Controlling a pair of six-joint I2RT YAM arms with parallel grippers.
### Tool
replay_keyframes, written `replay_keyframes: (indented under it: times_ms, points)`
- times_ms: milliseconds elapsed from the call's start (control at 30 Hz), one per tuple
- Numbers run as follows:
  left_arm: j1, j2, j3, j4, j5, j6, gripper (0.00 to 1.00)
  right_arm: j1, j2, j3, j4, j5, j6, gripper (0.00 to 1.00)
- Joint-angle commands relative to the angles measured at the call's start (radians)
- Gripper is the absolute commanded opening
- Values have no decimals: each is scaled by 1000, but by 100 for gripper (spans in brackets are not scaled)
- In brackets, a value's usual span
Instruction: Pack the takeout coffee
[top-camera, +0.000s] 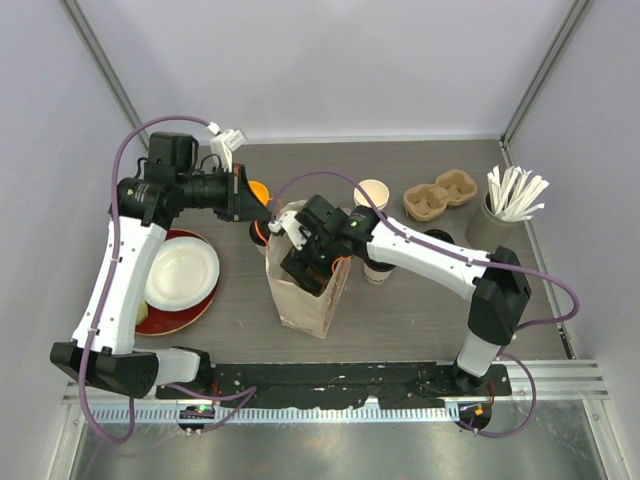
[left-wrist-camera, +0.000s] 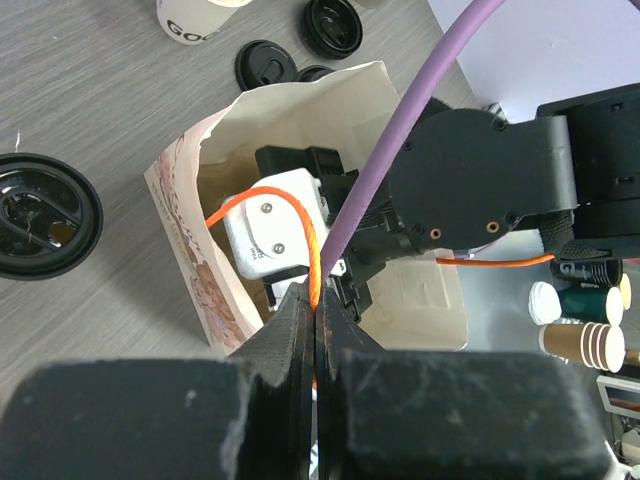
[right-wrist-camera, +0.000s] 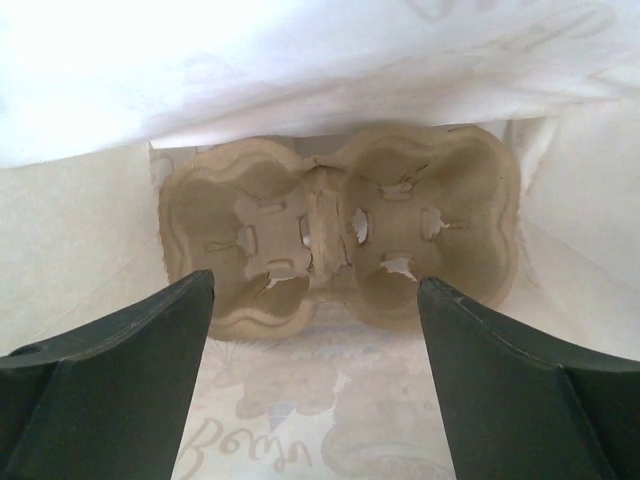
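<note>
So my left tool (left-wrist-camera: 314, 300) is clenched on the rim of the paper bag (top-camera: 310, 310), which stands upright on the table (top-camera: 420, 320) with its mouth open. My right tool (right-wrist-camera: 315, 283) is down inside the bag, jaws spread wide with nothing in them. It's hanging right over a pulp cup carrier (right-wrist-camera: 340, 220) lying flat on the bag's bottom.

The coffees are outside the bag, on the table to its left and right. The far coffee cup (top-camera: 372, 193) stands upright with an open top, near a second carrier (top-camera: 440, 195). The near coffee cup (top-camera: 378, 272) sits just beside the bag, half hidden under my right arm, so I can't tell about its top. A loose black lid (left-wrist-camera: 40, 215) lies flat next to the bag.
</note>
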Motion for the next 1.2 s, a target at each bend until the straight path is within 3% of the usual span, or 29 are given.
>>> replay_keyframes:
  times_ms: [0,333,633,900,1167]
  points:
    - [-8,-34,13,9,-18,29,0,-4,-72,68,15,33,5,91]
    - [-19,-40,14,2,-41,11,0,-2,-119,134,95,48,60,90]
    - [-19,-51,-4,27,-27,-15,0,-2,-181,93,168,120,81,90]
    - [-19,-33,29,32,-18,-43,0,2,-87,219,43,114,-13,85]
    - [-17,-37,16,30,-16,-35,0,2,-149,240,104,96,-13,87]
